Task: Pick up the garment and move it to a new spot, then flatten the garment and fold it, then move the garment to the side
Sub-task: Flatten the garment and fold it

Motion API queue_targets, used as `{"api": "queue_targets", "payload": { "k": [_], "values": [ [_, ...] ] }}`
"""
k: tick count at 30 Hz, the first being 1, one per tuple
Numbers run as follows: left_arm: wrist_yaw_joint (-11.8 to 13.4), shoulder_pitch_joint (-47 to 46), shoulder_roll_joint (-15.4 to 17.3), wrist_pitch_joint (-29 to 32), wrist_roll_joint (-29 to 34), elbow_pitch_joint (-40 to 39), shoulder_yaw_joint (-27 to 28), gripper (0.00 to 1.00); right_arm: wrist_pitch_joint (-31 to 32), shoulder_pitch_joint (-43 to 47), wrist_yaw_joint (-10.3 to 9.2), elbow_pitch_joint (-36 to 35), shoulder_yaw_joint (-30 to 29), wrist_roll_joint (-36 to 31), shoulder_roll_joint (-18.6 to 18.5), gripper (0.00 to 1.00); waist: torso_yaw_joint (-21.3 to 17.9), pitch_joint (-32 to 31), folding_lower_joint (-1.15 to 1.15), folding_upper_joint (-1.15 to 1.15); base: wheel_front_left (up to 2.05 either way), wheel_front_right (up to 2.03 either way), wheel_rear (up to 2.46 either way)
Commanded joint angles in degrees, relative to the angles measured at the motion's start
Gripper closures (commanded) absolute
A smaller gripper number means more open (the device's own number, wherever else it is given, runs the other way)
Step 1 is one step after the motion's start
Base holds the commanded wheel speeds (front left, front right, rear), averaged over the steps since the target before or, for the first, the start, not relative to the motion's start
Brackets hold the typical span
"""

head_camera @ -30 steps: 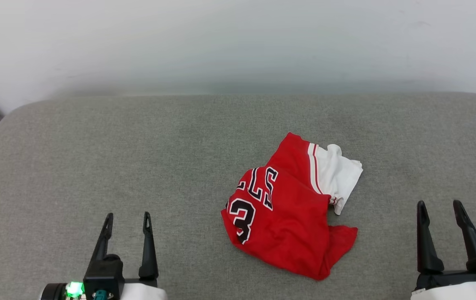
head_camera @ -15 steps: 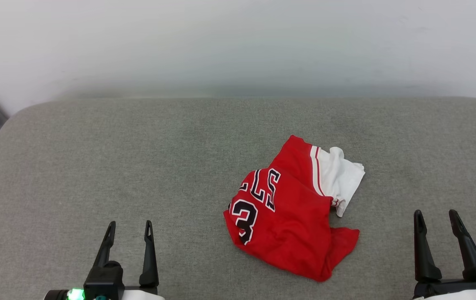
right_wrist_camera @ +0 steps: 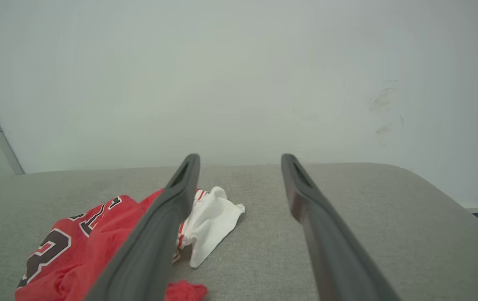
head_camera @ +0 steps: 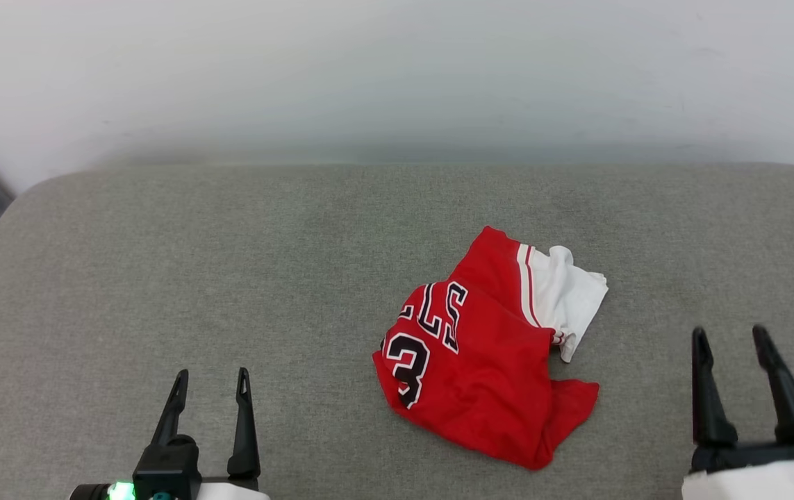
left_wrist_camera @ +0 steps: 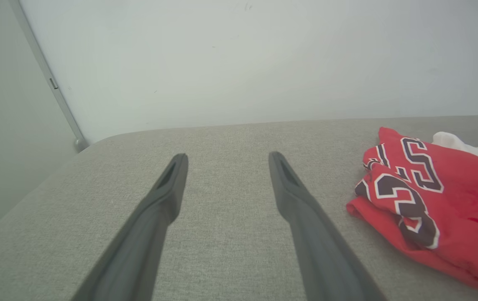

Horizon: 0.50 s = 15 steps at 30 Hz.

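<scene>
Well apart, left claw [head_camera: 212, 373] gaping, right claw [head_camera: 729, 330] gaping

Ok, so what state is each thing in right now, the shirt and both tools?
Red jersey shirt with white sleeve and black print: crumpled, lying on the grey fabric cushion, not held.
Left tool with two long dark fingers: open, empty, clear of the shirt.
Right tool: open, empty, clear of the shirt.
</scene>
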Motion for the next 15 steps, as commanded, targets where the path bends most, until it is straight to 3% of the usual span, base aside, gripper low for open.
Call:
{"api": "queue_targets", "payload": {
  "k": [1, 7, 11, 15],
  "values": [
    [-0.3, 0.2, -0.3, -0.2, 0.2, -0.1, 0.3, 0.00, -0.1, -3.4, -0.02, -1.0, 0.0, -1.6, 0.1, 0.00, 0.0, 0.4, 0.00, 0.00, 0.00, 0.00, 0.00],
    [-0.6, -1.0, -0.9, -0.2, 0.4, -0.7, 1.3, 0.00, -0.1, -13.6, -0.02, -2.6, 2.3, -5.7, -1.9, 0.00, -0.8, 2.1, 0.00, 0.00, 0.00, 0.00, 0.00],
    [-1.0, -2.0, -1.2, -0.2, 0.6, -0.9, 1.4, 0.00, -0.1, -24.0, -0.04, 0.7, 5.5, -6.6, -7.7, 0.00, -1.2, 4.0, 0.00, 0.00, 0.00, 0.00, 0.00],
    [-1.3, -3.2, -1.4, -0.2, 1.0, -1.2, 1.6, 0.00, 2.1, -34.7, -0.04, 9.5, 10.5, -5.7, -15.0, 0.00, -1.0, 5.8, 0.00, 0.00, 0.00, 0.00, 0.00]
  ]
}}
